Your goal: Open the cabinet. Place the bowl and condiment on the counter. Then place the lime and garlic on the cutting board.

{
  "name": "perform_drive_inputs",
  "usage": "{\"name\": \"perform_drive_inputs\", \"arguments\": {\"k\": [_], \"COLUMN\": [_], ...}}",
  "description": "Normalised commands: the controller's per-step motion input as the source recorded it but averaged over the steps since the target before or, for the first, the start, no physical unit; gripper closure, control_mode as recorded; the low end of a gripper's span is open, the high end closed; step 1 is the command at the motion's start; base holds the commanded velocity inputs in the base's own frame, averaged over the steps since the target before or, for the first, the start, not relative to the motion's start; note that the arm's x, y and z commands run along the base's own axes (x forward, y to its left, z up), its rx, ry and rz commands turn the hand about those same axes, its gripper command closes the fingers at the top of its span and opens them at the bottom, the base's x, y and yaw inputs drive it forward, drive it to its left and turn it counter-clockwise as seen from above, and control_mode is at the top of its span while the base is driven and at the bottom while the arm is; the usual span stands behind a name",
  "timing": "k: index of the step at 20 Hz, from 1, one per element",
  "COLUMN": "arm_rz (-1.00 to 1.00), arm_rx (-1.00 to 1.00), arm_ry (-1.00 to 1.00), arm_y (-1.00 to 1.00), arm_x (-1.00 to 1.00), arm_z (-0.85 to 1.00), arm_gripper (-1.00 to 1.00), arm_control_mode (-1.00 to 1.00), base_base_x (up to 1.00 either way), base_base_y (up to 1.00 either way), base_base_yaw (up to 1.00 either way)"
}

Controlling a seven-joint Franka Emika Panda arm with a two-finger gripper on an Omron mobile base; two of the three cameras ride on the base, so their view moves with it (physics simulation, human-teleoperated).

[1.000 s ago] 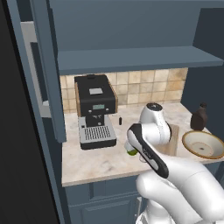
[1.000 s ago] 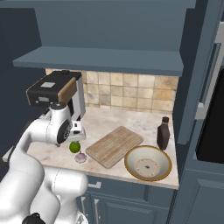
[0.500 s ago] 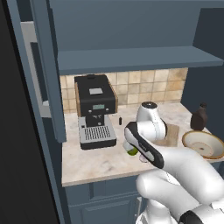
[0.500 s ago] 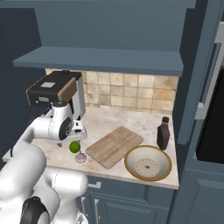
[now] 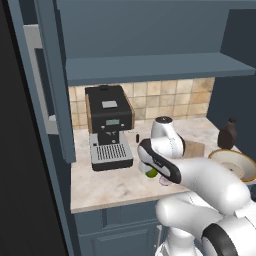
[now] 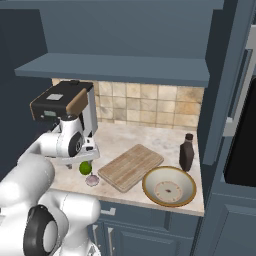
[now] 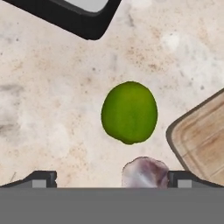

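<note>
In the hand view the green lime (image 7: pixel 129 112) lies on the beige counter (image 7: pixel 52 100) straight ahead of my gripper (image 7: pixel 113 179). The gripper is open, its fingertips (image 7: pixel 41 178) wide apart and clear of the fruit. The pale lilac garlic (image 7: pixel 145 173) sits close beside the lime, between the tips. A corner of the cutting board (image 7: pixel 201 135) shows at the right. From the right base view, lime (image 6: pixel 85 167) and garlic (image 6: pixel 92 180) lie left of the board (image 6: pixel 131 166). The bowl (image 6: pixel 169 186) and condiment bottle (image 6: pixel 186 153) stand on the counter. The cabinet door (image 6: pixel 225 75) is open.
A black coffee machine (image 6: pixel 62 107) stands at the back left of the counter, its base (image 7: pixel 83 17) just beyond the lime. The blue cabinet shelf (image 6: pixel 115 67) hangs overhead. The other open door (image 5: pixel 55 80) juts out at the left.
The arm has folded lower, bringing the hand a little closer over the lime. Lime, garlic, bowl and bottle have stayed put. The jaws remain open.
</note>
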Motion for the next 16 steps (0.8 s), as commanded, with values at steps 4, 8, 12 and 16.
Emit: {"name": "perform_drive_inputs", "arguments": {"k": [4, 8, 12, 16], "arm_rz": [0.04, 0.05, 0.03, 0.01], "arm_rx": [-0.03, 0.00, 0.00, 0.00], "arm_ry": [0.03, 0.01, 0.05, 0.07], "arm_y": [0.02, 0.00, 0.02, 0.05], "arm_x": [0.10, 0.13, 0.13, 0.03], "arm_z": [-0.14, -0.09, -0.12, -0.14], "arm_gripper": [-1.00, -1.00, -1.00, -1.00], "arm_control_mode": [-1.00, -1.00, -1.00, -1.00], "base_base_x": [0.00, 0.00, 0.00, 0.00], "base_base_y": [0.00, 0.00, 0.00, 0.00], "base_base_yaw": [0.00, 0.00, 0.00, 0.00]}}
